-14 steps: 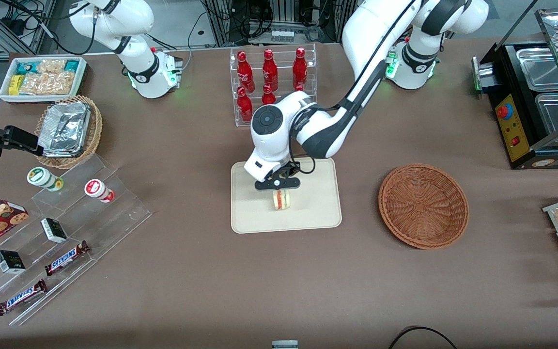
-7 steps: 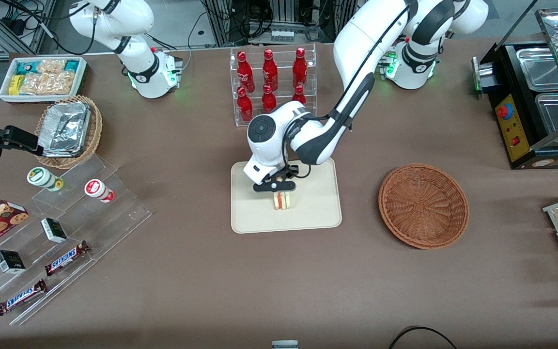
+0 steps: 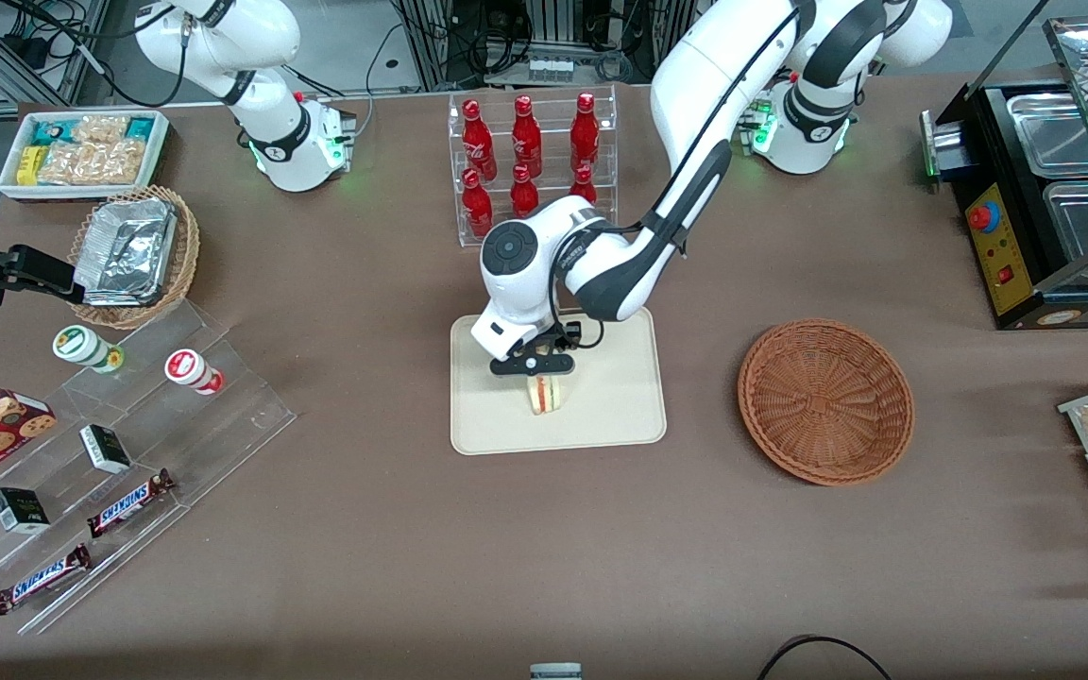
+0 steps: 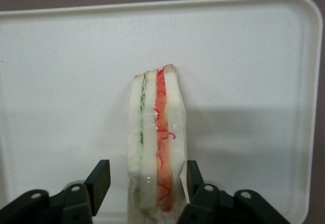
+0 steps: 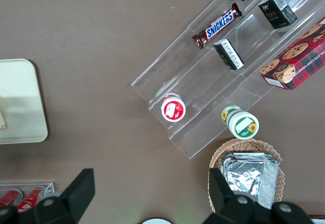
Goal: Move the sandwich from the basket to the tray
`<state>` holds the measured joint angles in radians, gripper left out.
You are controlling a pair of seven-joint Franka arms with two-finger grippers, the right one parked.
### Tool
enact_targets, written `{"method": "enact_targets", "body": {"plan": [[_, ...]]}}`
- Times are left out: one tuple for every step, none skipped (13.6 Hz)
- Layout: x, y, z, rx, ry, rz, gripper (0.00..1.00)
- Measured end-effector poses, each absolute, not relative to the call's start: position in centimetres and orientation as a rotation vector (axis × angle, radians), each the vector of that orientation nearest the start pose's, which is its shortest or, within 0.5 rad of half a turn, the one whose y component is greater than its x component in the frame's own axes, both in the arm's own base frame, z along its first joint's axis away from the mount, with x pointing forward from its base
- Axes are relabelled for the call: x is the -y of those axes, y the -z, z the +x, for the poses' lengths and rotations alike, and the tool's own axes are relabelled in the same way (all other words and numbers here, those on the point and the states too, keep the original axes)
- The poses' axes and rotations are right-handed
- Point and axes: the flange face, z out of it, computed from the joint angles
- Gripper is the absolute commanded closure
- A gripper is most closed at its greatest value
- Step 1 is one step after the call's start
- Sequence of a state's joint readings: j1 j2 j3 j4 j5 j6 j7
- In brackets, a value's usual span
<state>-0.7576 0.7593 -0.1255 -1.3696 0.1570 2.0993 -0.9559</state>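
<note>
Pincer point(image 3: 535, 364) has come lower over tray point(image 3: 620, 416) since a second ago. Fingers point(image 4: 99, 178) now apart, not squeezing sandwich point(image 3: 546, 393). Sandwich stands on tray, let go. Basket point(image 3: 825, 401) beside tray, empty. Job looks nearly done.

Tray point(image 3: 620, 416): smooth matt cream plastic. Sandwich point(image 4: 156, 142): soft pale bread under a thin glossy clear wrap. Basket point(image 3: 825, 401): rough reddish-brown woven wicker. Gripper point(image 4: 147, 191), over the tray at the sandwich: matt black plastic fingers point(image 4: 99, 181). Table point(image 3: 412, 548): dull brown, cloth-like covering. Bottle rack point(image 3: 533, 161): clear glossy acrylic holding shiny red bottles.
</note>
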Motion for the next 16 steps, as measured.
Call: {"method": "enact_targets", "body": {"plan": [[54.6,-28.3,48.9,0.053,0.051,-3.095,0.00],[54.0,-30.7,49.4,0.073,0.063,-3.092,0.00],[53.2,-33.2,49.9,0.098,0.074,-3.088,0.00],[52.0,-35.9,50.5,0.133,0.080,-3.088,0.00],[50.6,-38.6,51.2,0.179,0.076,-3.093,0.00],[49.0,-41.1,51.9,0.228,0.069,-3.098,0.00],[47.1,-43.4,52.7,0.279,0.067,-3.096,0.00],[44.9,-45.6,53.5,0.331,0.065,-3.085,0.00],[42.5,-47.6,54.2,0.386,0.063,-3.072,0.00],[39.9,-49.4,55.1,0.443,0.061,-3.057,0.00],[37.2,-51.0,55.9,0.488,0.059,-3.046,0.00],[34.6,-52.4,56.5,0.505,0.055,-3.037,0.00],[31.9,-53.8,56.9,0.495,0.042,-3.030,0.00],[29.1,-55.1,57.1,0.467,0.017,-3.032,0.00],[26.3,-56.3,57.1,0.436,-0.004,-3.043,0.00],[23.5,-57.3,57.1,0.413,-0.011,-3.049,0.00]]}}
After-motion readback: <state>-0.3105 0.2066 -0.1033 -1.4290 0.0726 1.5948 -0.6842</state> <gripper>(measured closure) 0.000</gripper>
